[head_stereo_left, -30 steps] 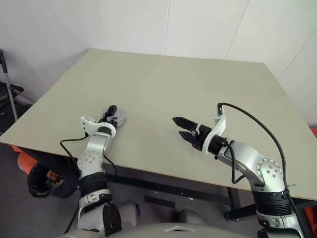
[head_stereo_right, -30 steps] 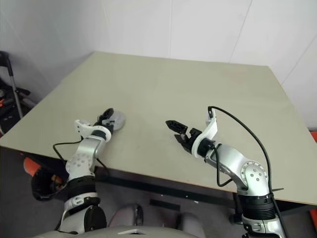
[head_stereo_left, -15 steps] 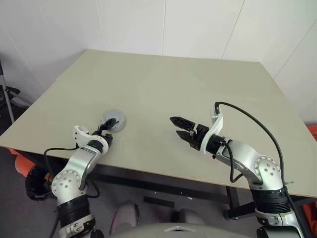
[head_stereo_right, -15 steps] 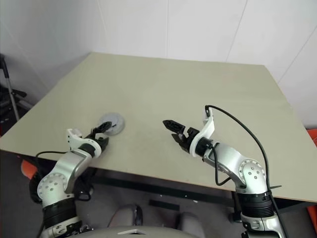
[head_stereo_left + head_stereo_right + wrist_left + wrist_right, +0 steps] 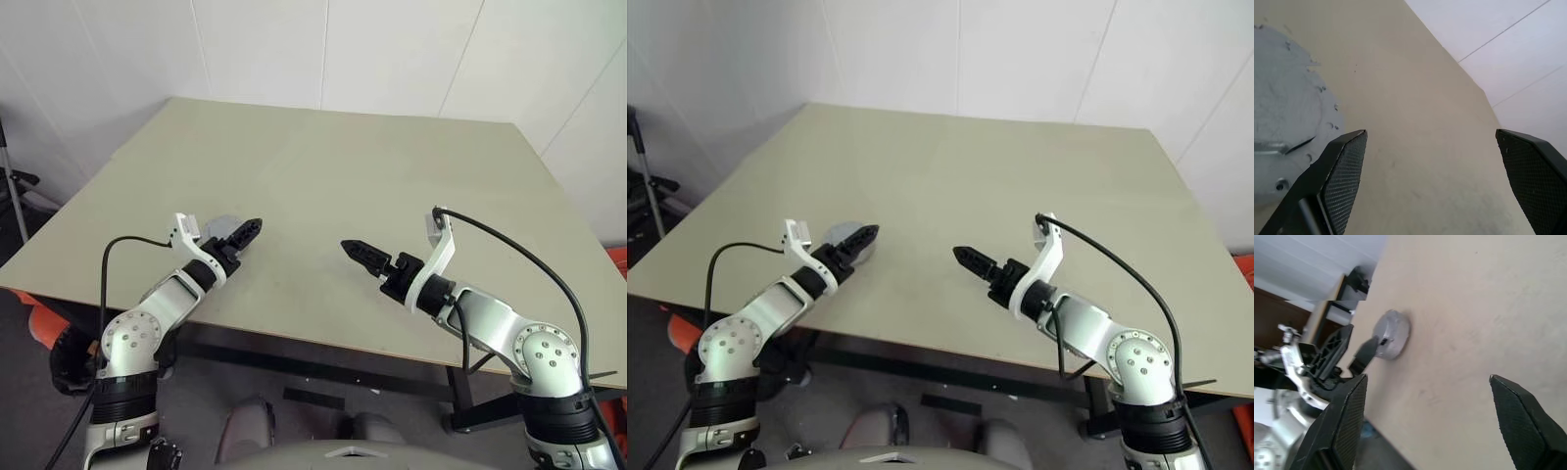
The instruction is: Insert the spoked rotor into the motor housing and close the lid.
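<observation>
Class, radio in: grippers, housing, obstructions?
Left gripper open, empty, beside closed motor housing. Right gripper open, empty, apart. Nothing obstructing on table.

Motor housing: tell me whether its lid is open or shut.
Shut, as far as the pictures show. The motor housing sits on the table as a closed grey puck; no copper windings show. The left wrist view shows its flat grey lid.

Two silver-grey metal arms with rounded joint housings showing small dark screws. Each wrist carries a white bracket, with a black cable looping from it back along the arm. Left gripper [image 5: 245, 233] and right gripper [image 5: 361, 254]: tapered black fingers [image 5: 1342, 176] with finely textured pads.
</observation>
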You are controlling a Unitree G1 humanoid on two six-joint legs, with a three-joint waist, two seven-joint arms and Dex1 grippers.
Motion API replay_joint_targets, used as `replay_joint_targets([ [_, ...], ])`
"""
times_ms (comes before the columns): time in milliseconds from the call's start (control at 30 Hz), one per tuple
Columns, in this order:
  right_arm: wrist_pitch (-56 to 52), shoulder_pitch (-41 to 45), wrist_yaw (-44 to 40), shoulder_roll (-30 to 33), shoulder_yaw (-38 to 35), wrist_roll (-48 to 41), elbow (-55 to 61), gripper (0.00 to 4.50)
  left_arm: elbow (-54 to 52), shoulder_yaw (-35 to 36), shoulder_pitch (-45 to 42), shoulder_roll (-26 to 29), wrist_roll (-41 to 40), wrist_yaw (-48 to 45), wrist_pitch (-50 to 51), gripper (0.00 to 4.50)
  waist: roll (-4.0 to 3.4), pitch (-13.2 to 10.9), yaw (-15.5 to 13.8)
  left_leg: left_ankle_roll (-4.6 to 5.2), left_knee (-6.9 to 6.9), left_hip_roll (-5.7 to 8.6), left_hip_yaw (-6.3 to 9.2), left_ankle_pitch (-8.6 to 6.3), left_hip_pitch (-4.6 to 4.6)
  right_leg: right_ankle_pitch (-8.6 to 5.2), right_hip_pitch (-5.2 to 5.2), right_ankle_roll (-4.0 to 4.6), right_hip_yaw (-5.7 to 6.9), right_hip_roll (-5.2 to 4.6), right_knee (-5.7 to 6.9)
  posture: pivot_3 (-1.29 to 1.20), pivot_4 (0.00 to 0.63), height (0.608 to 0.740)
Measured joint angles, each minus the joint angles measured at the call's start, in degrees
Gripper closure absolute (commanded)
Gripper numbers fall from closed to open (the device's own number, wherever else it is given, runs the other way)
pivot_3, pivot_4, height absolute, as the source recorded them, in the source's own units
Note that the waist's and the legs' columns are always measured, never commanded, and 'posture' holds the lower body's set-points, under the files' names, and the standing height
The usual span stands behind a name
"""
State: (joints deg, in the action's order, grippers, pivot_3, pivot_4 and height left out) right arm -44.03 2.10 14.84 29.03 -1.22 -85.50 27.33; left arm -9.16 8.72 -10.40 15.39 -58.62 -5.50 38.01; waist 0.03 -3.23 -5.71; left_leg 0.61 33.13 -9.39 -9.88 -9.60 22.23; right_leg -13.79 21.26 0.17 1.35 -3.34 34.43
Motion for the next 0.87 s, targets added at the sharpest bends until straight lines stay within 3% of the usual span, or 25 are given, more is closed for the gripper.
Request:
replay_joint_targets([
  [233, 17.4, -10.0, -13.7, 3.3, 8.1, 41.6, 3.9, 0.0, 5.7, -11.3, 0.6, 1.1, 28.8, -13.2, -25.5, 0.03, 0.03, 0.0, -0.3, 0.16, -0.1, 0.0, 0.01, -0.1, 0.04, -0.18, 0.0, 0.12, 0.0, 0.0, -0.16, 0.0, 0.0, 0.74],
  [367, 25.6, -14.2, -14.9, 1.1, 9.1, 55.8, 1.7, 0.0, 8.3, -14.9, 2.3, 0.2, 38.2, -16.5, -35.8, 0.03, 0.03, 0.0, 0.0, 0.29, -0.09, 0.0, -0.02, -0.18, -0.01, -0.17, -0.06, 0.16, -0.01, -0.01, -0.22, 0.0, 0.0, 0.74],
  [533, 31.6, -17.5, -14.8, -3.6, 8.1, 65.3, -0.3, 0.0, 9.1, -15.2, 2.5, -0.6, 42.9, -17.5, -40.6, 0.03, 0.01, 0.0, 0.2, 0.47, -0.11, -0.06, -0.05, -0.28, -0.29, -0.18, -0.17, 0.24, -0.01, 0.0, -0.09, 0.0, 0.0, 0.74],
  [867, 33.3, -19.6, -16.1, -9.0, 4.7, 70.7, -0.3, 0.0, 9.2, -13.3, 2.0, -2.5, 45.7, -16.5, -40.6, 0.03, -0.01, 0.0, 0.3, 0.49, -0.09, -0.04, -0.14, -0.29, -0.62, -0.17, -0.34, 0.33, -0.14, -0.02, 0.05, 0.0, 0.0, 0.74],
])
